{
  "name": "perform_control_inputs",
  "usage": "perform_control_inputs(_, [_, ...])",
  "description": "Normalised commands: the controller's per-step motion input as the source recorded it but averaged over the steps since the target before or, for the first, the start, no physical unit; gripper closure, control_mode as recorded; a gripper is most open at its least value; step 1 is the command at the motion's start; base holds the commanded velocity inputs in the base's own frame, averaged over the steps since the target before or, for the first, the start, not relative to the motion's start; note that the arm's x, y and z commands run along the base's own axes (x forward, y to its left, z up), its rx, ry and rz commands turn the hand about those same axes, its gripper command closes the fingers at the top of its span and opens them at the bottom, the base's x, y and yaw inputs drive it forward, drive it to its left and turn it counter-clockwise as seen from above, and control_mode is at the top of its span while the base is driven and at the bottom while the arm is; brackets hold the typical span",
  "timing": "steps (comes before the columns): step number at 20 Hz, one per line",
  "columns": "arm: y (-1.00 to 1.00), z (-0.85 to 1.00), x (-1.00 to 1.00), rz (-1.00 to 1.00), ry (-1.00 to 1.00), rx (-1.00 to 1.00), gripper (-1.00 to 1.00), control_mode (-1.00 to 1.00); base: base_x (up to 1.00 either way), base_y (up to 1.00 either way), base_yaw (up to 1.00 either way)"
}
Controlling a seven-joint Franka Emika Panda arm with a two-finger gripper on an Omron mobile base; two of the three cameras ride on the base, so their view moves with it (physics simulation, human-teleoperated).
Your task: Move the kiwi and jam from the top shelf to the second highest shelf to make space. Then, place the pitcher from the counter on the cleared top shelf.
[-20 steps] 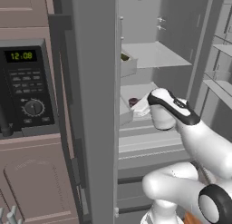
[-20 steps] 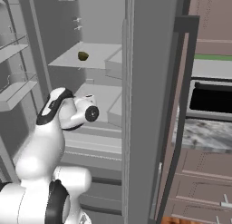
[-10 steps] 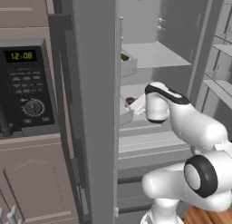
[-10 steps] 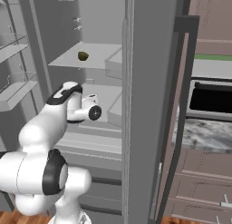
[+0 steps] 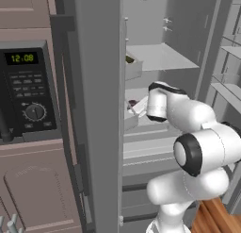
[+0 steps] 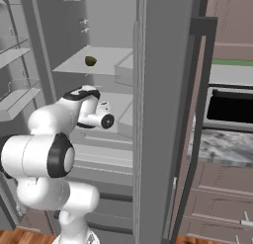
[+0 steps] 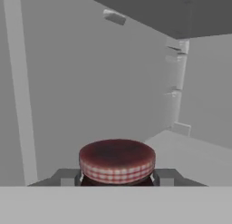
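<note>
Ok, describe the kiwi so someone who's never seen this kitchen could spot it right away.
Look inside the open fridge, at the top shelf, the pale grey panel above the robot's arm. The kiwi sits near its front edge: a tiny rounded olive-brown fruit, the only dark thing on that pale shelf.

The small dark glass jam jar (image 7: 117,162), its round lid red-checked at the rim, stood upright between the dark gripper fingers (image 7: 162,176). The tiny olive-brown kiwi (image 6: 90,61) lay on the pale-grey top shelf (image 6: 106,59).
</note>
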Motion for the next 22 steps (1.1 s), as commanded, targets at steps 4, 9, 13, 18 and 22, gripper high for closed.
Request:
perform_control_inputs(4, [0.0,-0.36,0.36,0.0,-0.06,0.0,1.0,-1.0,0.0,0.0,0.0])
perform_control_inputs(9, [0.0,-0.38,0.36,0.0,-0.07,0.0,1.0,-1.0,0.0,0.0,0.0])
perform_control_inputs(13, [-0.04,-0.31,0.42,0.0,-0.06,0.0,1.0,-1.0,0.0,0.0,0.0])
perform_control_inputs(18, [-0.04,-0.22,0.5,0.0,-0.04,0.0,1.0,-1.0,0.0,0.0,0.0])
perform_control_inputs(22, [0.0,-0.12,0.63,0.0,-0.04,0.0,1.0,-1.0,0.0,0.0,0.0])
